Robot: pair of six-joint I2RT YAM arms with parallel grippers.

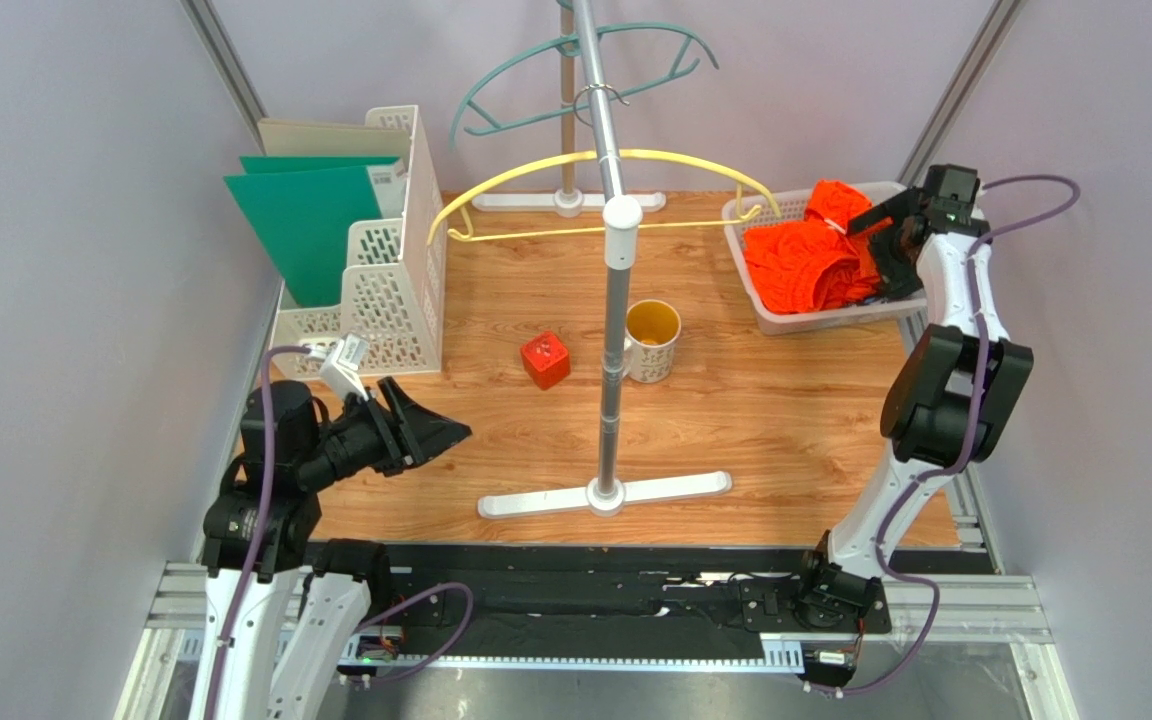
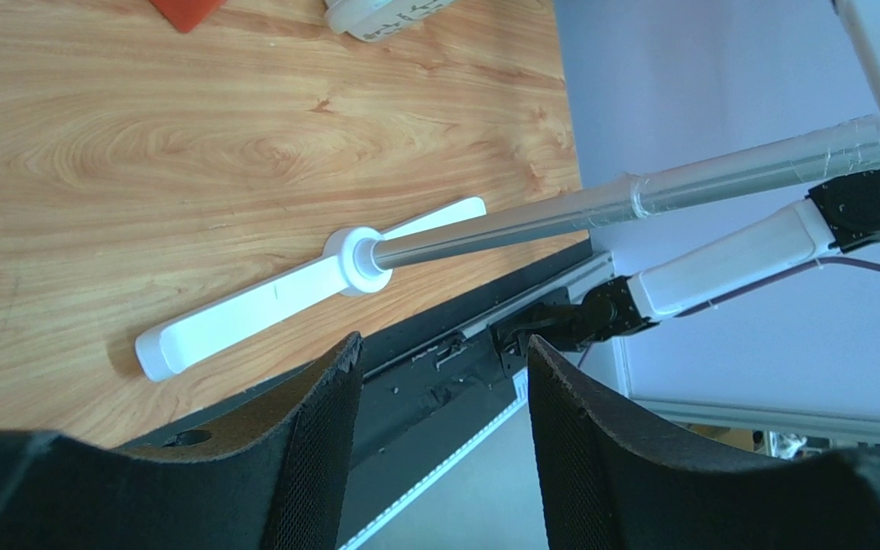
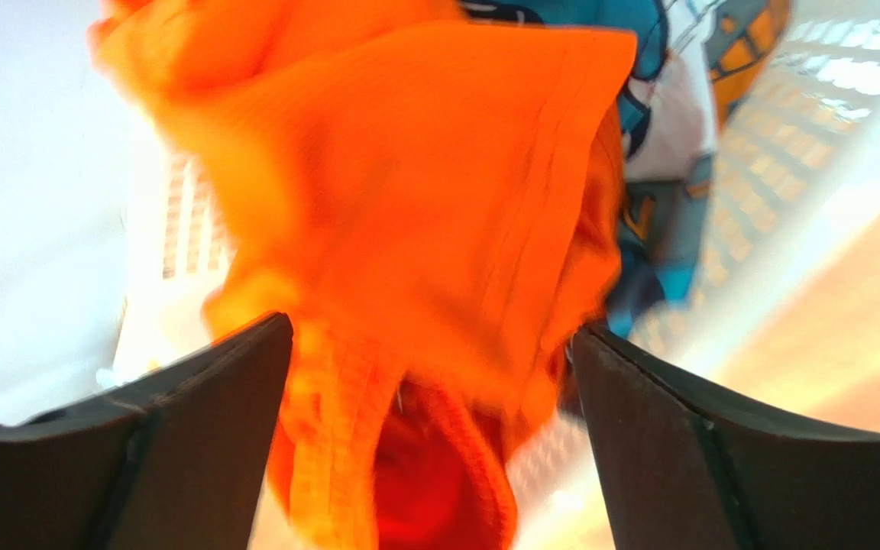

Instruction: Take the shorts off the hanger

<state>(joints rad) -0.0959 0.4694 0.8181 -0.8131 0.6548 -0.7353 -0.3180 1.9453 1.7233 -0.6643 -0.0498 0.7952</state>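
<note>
Arms: right gripper [image 3: 431, 328] splayed over orange shorts [image 1: 805, 264] in basket [image 1: 838, 320]; left gripper [image 2: 442, 347] parted, high.

Evenly bright; orange shorts [image 3: 410, 206] blurred close-up, white glare behind them.

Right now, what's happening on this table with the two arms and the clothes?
The right gripper stands open over the white basket at the far right, with the orange shorts bunched between its jaws and the printed shorts showing just behind them. The yellow hanger on the rack is bare. The left gripper hovers open and empty over the table at its near left.
</note>
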